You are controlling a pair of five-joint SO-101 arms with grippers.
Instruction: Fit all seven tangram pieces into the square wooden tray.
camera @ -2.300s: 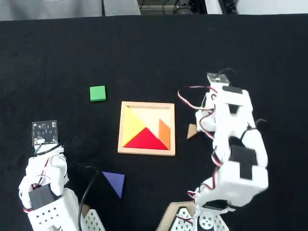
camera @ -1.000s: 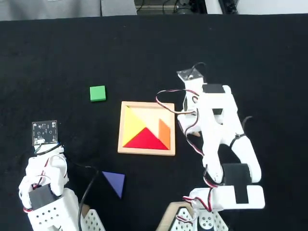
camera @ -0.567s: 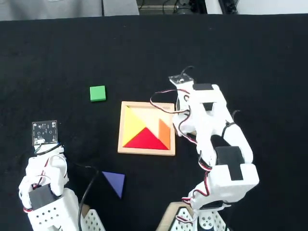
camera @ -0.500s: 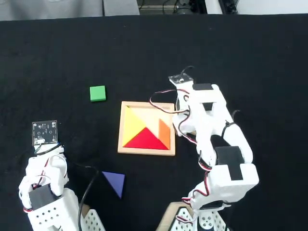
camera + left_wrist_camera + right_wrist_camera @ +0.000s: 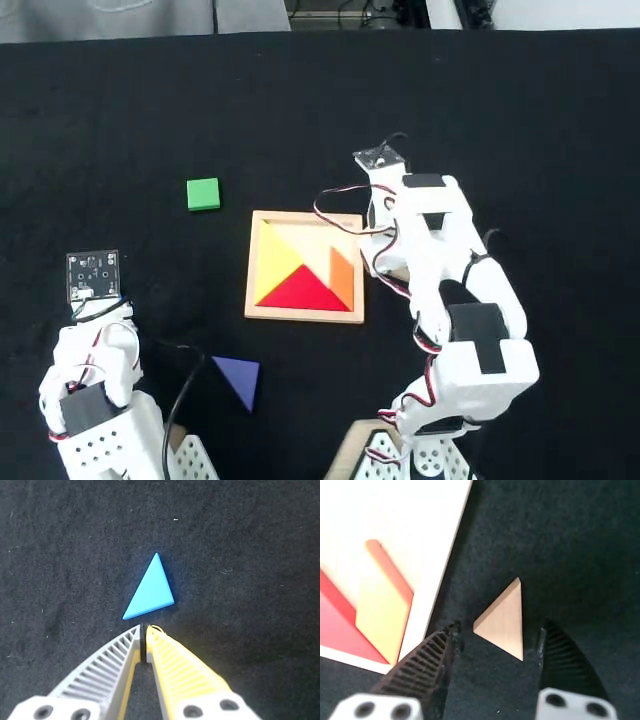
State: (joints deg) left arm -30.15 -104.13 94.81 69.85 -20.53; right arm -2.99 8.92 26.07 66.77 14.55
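Note:
The square wooden tray (image 5: 304,216) lies mid-table with a yellow triangle (image 5: 276,262), a red triangle (image 5: 303,291) and an orange parallelogram (image 5: 342,277) in it. My right arm (image 5: 435,240) hangs over the cloth just beside the tray's right edge. In the right wrist view my right gripper (image 5: 500,626) is open, its fingers either side of a small wood-coloured triangle (image 5: 503,620) lying flat next to the tray (image 5: 420,520). My left gripper (image 5: 144,628) is shut with nothing in it, its tips just short of the blue triangle (image 5: 150,588). A green square (image 5: 203,194) lies up and left of the tray.
A purple triangle (image 5: 238,380) lies on the black cloth below the tray, to the right of the folded left arm (image 5: 90,375). Open cloth stretches across the far side and the right of the table.
The right arm has swung left, from well off the tray to close against its right edge, and has hardly moved in the last half second. The left arm has kept still.

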